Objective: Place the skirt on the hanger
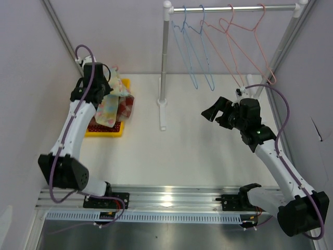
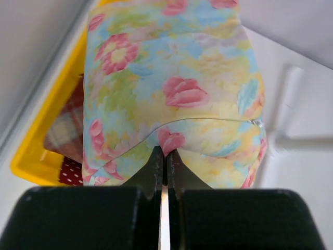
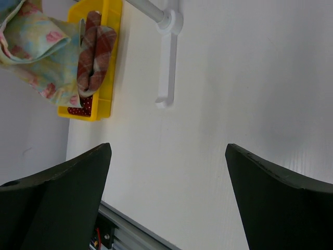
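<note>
Looks down from above on a white table [image 1: 182,151] boxed in by pale walls. Shows a metal rack [image 1: 164,57] at the far side, hung with thin wire hangers [image 1: 244,47] in blue and pink. Finds the skirt [image 1: 110,107], soft and floral, draped up out of a yellow tray [image 1: 104,131] at far left, with the left gripper [image 1: 108,89] at its upper edge. Puts the right gripper [image 1: 217,110] well apart from it, below the pink hangers, holding nothing.

From the left wrist: confirms black fingers pressed together, clamped on an edge fold of the skirt; hem or waistband, cannot tell. Reveals thin, limp cloth in pastel yellow, blue and pink flowers, with a fine seam line curving across. Below it, a plaid garment [image 2: 62,130] and a red dotted cloth [image 2: 73,174] in the tray's hard plastic.

From the right wrist: frames bare table between two dark wedge fingers spread wide, with the rack ahead and the tray and skirt off in the corner.

Judged as the pick-up step: grip made, lift under way. Calls next for raising the skirt clear of the tray and carrying it toward the rack. Probably also needs the free gripper to steady a hanger or spread the waistband.
</note>
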Available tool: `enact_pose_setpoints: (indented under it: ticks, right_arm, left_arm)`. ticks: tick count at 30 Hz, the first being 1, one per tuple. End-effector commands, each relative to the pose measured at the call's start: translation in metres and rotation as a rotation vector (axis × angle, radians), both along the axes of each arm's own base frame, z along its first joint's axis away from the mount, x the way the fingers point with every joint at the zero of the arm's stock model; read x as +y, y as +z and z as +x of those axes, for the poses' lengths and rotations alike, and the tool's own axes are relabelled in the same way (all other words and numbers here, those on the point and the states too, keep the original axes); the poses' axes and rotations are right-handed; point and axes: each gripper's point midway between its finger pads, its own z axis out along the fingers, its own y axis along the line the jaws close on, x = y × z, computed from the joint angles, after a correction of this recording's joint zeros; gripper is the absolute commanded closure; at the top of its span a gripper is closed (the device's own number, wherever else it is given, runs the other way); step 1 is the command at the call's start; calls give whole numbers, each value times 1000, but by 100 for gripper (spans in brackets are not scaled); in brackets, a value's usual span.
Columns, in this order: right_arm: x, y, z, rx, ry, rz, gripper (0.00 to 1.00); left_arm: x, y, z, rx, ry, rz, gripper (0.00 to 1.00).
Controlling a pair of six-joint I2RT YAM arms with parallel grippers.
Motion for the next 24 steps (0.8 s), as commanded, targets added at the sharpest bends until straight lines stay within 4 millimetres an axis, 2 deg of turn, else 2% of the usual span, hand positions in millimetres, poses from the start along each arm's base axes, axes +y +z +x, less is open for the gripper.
enact_pose_setpoints:
  ticks: [1, 3, 4, 5, 6, 7, 8, 9, 10, 11, 12, 13, 14, 15, 16, 18, 19, 21, 24]
  right_arm:
    - [-2, 40, 0, -100, -1, -4, 1]
    - [-5, 42, -2, -100, -7, -15, 1]
    - [-6, 42, -3, -100, -10, -20, 1]
    - [-7, 41, -4, -93, -8, -26, 1]
    - [-7, 41, -6, -95, -8, -26, 1]
    - [-7, 39, -8, -88, -5, -30, 0]
    - [-8, 35, -10, -74, -7, -33, 0]
    - [-8, 29, -12, -62, -6, -35, 1]
    - [-8, 24, -14, -50, -3, -39, 1]
    - [-6, 19, -16, -43, 2, -42, 1]
    - [-7, 6, -19, -14, 2, -48, 1]
    - [-6, -2, -21, 0, 3, -53, 1]
    - [-4, -8, -24, 10, 8, -58, 1]
    - [-3, -27, -28, 48, 12, -70, 1]
    - [-2, -36, -30, 65, 16, -79, 1]
    - [2, -54, -36, 97, 26, -99, 1]
    - [3, -69, -42, 128, 32, -110, 1]
    - [12, -84, -49, 145, 51, -126, 1]
    - [28, -110, -60, 181, 92, -146, 2]
  left_arm:
    - [-41, 24, -43, -77, -113, -56, 100]
    - [-61, 32, -59, -112, -156, -101, 100]
    - [-83, 35, -76, -134, -224, -127, 100]
    - [-95, 22, -86, -116, -240, -162, 100]
    - [-109, 24, -94, -138, -273, -190, 100]
    - [-133, 6, -109, -103, -339, -207, 100]
    - [-142, -5, -124, -99, -337, -258, 100]
    - [-153, -30, -136, -62, -359, -279, 100]
    - [-179, -31, -146, -88, -428, -324, 100]
    - [-191, -37, -152, -90, -424, -384, 100]
    - [-199, -81, -166, -14, -439, -382, 100]
    - [-223, -86, -174, -18, -502, -414, 100]
    - [-235, -99, -180, 15, -519, -439, 100]
    - [-241, -136, -188, 106, -521, -402, 100]
    - [-253, -148, -199, 142, -552, -385, 100]
    - [-264, -172, -207, 196, -562, -368, 100]
    - [-269, -181, -215, 216, -581, -368, 100]
    - [-276, -191, -221, 234, -596, -385, 100]
    - [-274, -204, -229, 270, -593, -374, 100]
